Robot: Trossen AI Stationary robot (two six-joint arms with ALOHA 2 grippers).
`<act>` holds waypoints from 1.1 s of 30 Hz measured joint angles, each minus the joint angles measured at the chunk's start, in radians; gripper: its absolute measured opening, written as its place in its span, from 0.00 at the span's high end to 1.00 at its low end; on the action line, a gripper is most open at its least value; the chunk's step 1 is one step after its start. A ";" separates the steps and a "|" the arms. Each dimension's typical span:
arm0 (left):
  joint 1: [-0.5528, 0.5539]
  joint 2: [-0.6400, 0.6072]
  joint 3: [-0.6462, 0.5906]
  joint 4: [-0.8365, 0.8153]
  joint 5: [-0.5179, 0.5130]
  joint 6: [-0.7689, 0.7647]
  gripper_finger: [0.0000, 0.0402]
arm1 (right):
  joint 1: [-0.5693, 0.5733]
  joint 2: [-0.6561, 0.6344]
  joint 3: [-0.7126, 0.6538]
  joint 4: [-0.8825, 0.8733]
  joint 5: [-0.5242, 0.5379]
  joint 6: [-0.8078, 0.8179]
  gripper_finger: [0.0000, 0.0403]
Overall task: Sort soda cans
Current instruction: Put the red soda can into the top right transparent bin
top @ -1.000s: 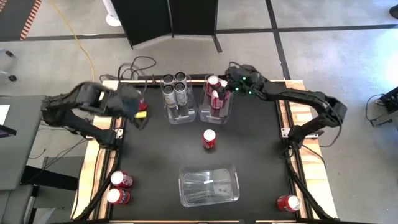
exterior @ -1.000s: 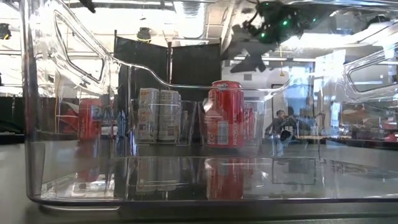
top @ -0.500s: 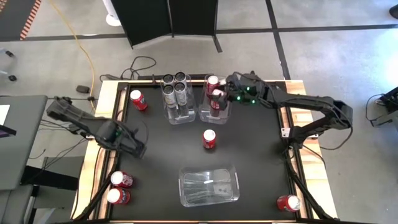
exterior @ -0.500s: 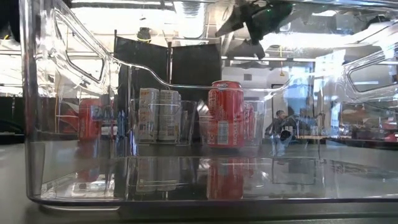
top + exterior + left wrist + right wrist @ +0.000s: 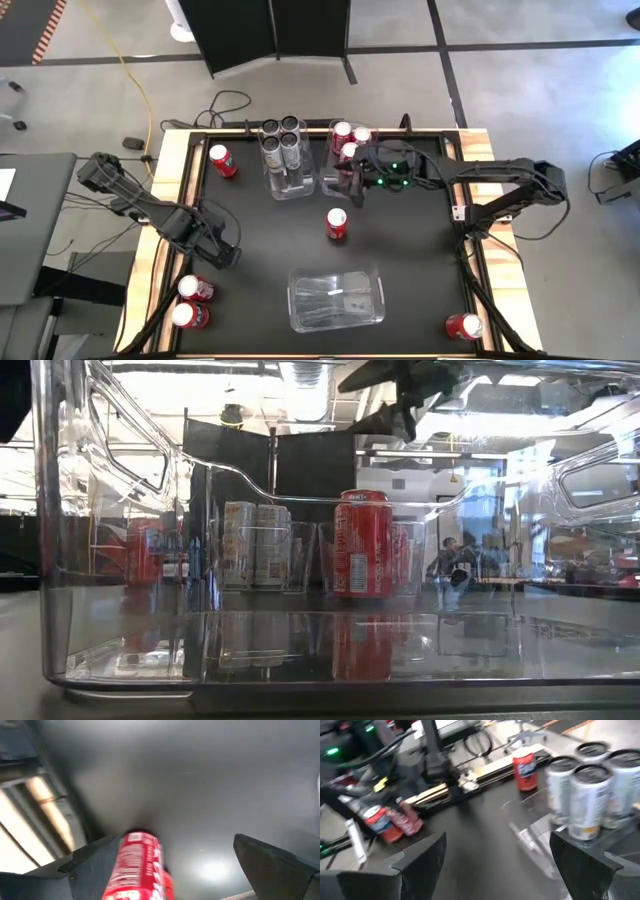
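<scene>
As seen overhead, four silver cans [image 5: 281, 137], perhaps eight red cans [image 5: 337, 224].

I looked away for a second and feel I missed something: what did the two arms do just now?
The left hand swung from the far left corner toward the near left side, above the two red cans there, open and empty. The right hand pulled back from the bin of red cans toward the table's middle, also empty. All cans and bins stayed put.
</scene>
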 joint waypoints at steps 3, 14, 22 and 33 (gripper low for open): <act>0.008 -0.003 -0.019 -0.016 0.021 -0.050 0.04 | 0.032 -0.006 0.000 -0.054 -0.006 -0.007 0.09; -0.001 -0.009 -0.053 0.051 0.272 -0.166 0.04 | 0.136 -0.029 0.000 -0.221 -0.011 -0.144 0.09; -0.103 -0.009 -0.052 0.018 0.370 -0.213 0.04 | 0.154 -0.075 0.000 -0.301 -0.011 -0.156 0.09; -0.205 -0.011 -0.153 0.199 0.365 -0.275 0.04 | 0.160 -0.135 0.000 -0.369 -0.009 -0.168 0.09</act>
